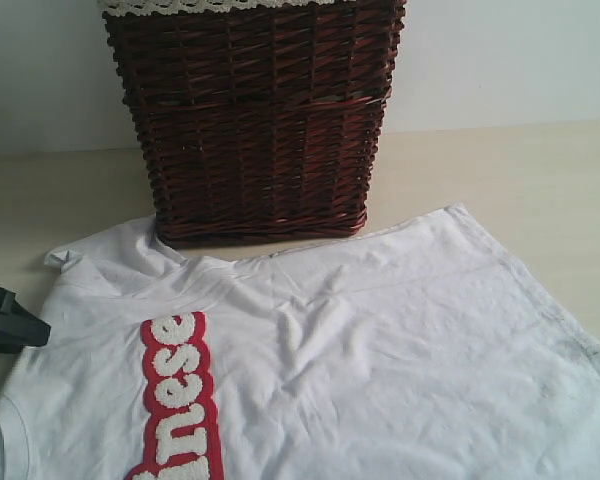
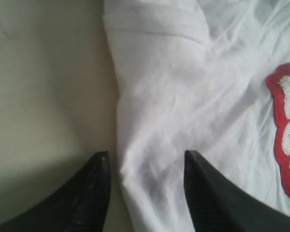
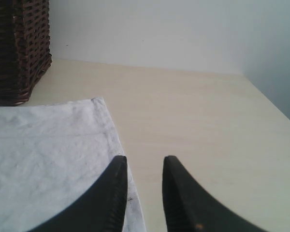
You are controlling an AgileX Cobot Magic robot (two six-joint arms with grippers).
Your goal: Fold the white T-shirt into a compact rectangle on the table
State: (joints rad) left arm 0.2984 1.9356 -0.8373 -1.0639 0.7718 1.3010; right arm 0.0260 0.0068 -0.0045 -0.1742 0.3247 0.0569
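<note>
The left gripper point(image 2: 147, 153) hangs with its two black jaws spread and nothing pinched. The sleeve-side edge of the white T-shirt point(image 2: 183, 96) runs down between the tips, so cloth lies under the gap and beneath one jaw, with bare table point(image 2: 43, 96) under the other. Out past the cloth-side jaw sits the red patch band point(image 2: 286, 140) with its fuzzy white letters (only part of it shows from the wrist). The right gripper point(image 3: 145, 158) has its jaws parted more narrowly and also holds nothing. Pale tabletop fills its gap, the shirt's edge passes right by one tip, and the shirt's corner lies ahead of that jaw. Farther ahead on the same side the dark wicker basket point(image 3: 17, 48) stands against the wall point(image 3: 159, 34). The shirt lies spread and wrinkled on the table, its far edge touching the basket's foot.
</note>
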